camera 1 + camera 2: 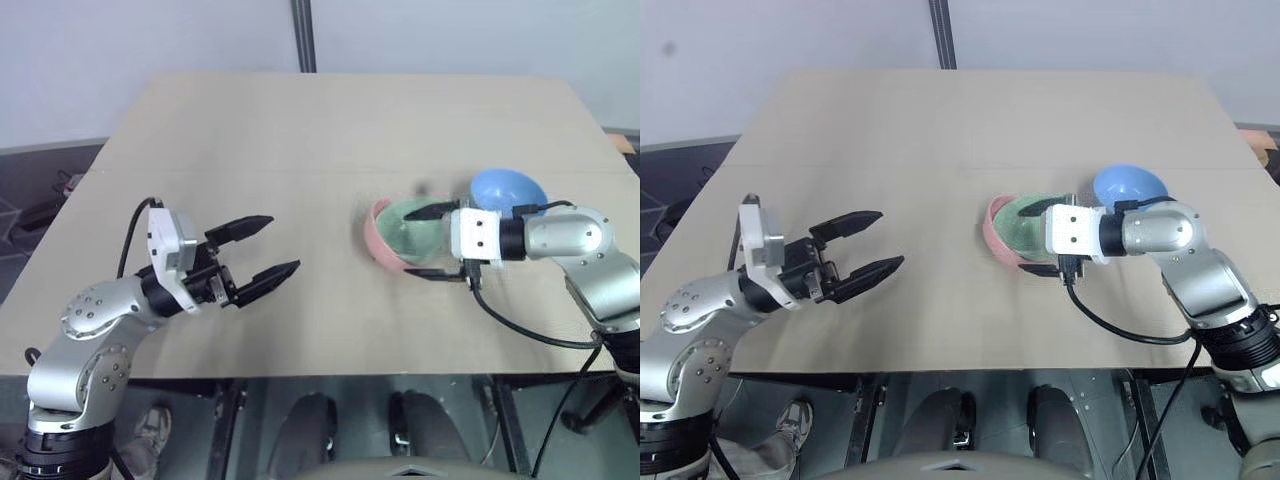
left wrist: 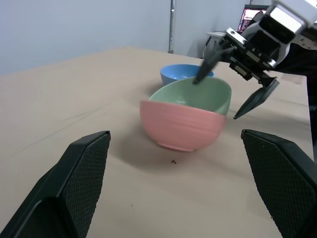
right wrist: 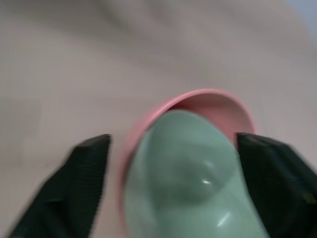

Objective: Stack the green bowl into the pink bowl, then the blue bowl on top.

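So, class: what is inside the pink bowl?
The green bowl sits tilted inside the pink bowl, its rim raised on the side toward the blue bowl. The pink bowl's bottom is covered by the green bowl, so anything beneath cannot be seen.

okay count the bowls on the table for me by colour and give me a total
Pink bowl: 1
Green bowl, sitting tilted in the pink one: 1
Blue bowl, on the table behind them: 1
Total: 3 bowls
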Robot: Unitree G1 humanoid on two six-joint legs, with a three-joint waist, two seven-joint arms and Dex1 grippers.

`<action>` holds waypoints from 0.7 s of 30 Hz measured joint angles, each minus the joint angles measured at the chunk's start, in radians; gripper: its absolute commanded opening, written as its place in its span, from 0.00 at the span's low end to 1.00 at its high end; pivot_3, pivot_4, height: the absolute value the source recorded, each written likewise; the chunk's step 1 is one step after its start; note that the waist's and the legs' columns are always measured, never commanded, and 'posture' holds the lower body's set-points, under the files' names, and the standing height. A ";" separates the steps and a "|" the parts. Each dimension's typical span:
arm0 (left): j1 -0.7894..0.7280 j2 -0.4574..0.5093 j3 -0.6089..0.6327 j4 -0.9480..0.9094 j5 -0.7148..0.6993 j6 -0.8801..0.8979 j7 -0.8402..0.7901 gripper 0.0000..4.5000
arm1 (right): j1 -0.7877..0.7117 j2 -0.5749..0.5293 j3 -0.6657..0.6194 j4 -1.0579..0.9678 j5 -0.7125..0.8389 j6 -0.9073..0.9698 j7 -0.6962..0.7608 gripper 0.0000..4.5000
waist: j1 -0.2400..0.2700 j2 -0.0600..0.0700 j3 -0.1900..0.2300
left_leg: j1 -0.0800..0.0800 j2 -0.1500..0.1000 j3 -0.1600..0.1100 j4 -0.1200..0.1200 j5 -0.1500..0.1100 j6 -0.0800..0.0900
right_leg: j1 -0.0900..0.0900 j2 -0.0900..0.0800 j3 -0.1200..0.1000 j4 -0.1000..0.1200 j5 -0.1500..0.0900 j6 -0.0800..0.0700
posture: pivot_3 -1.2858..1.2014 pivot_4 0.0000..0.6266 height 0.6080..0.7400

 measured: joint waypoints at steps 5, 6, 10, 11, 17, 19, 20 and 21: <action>-0.001 -0.010 -0.022 0.000 0.012 -0.004 0.004 1.00 | -0.001 0.038 -0.143 -0.005 0.091 0.129 -0.108 0.99 | 0.004 0.000 0.000 | -0.001 0.000 0.001 0.000 0.000 0.000 | 0.000 0.000 0.000 -0.001 0.000 0.000 | 0.52 0.24 1.00; -0.002 -0.011 -0.026 0.000 0.015 -0.005 0.005 1.00 | -0.003 0.038 -0.160 0.010 0.094 0.139 -0.124 0.99 | 0.006 0.000 0.000 | 0.000 0.000 0.001 0.000 0.000 0.000 | 0.000 0.000 0.000 -0.001 0.000 0.000 | 0.52 0.24 1.00; -0.002 -0.019 -0.030 0.000 0.019 -0.009 0.011 1.00 | -0.003 0.047 -0.214 0.103 0.090 0.167 -0.197 0.99 | 0.012 0.000 0.000 | 0.000 0.000 0.001 0.000 -0.001 0.001 | 0.000 0.001 0.000 -0.001 0.000 0.000 | 0.52 0.24 1.00; -0.003 -0.020 -0.032 0.000 0.019 -0.010 0.012 1.00 | -0.003 0.055 -0.220 0.123 0.090 0.177 -0.217 0.99 | 0.012 0.000 0.000 | 0.000 0.000 0.001 0.000 -0.001 0.001 | 0.000 0.001 0.000 -0.001 0.000 0.000 | 0.52 0.24 1.00; -0.007 -0.028 -0.039 0.000 0.022 -0.017 0.017 1.00 | 0.055 0.176 -0.290 0.183 0.156 0.226 -0.300 0.99 | 0.013 0.000 0.000 | -0.001 0.001 0.000 -0.001 -0.001 0.002 | 0.000 0.002 0.001 -0.001 0.000 0.000 | 0.52 0.24 1.00; -0.007 -0.031 -0.039 0.000 0.022 -0.018 0.025 1.00 | 0.108 0.224 -0.291 0.184 0.174 0.226 -0.315 0.99 | 0.014 0.000 0.000 | -0.001 0.001 0.000 -0.001 -0.001 0.001 | -0.001 0.002 0.001 -0.001 0.000 0.000 | 0.52 0.24 1.00; -0.005 -0.032 -0.039 0.000 0.022 -0.018 0.028 1.00 | 0.131 0.260 -0.290 0.184 0.178 0.226 -0.328 0.99 | 0.013 0.000 0.000 | -0.001 0.001 0.001 -0.001 -0.001 0.001 | -0.001 0.002 0.001 -0.001 0.000 0.000 | 0.52 0.24 1.00; -0.005 -0.032 -0.040 0.000 0.022 -0.018 0.030 1.00 | 0.141 0.280 -0.286 0.184 0.179 0.226 -0.337 0.99 | 0.013 0.000 0.000 | -0.001 0.000 0.002 -0.001 -0.001 0.001 | -0.001 0.002 0.002 -0.001 0.000 0.000 | 0.52 0.24 1.00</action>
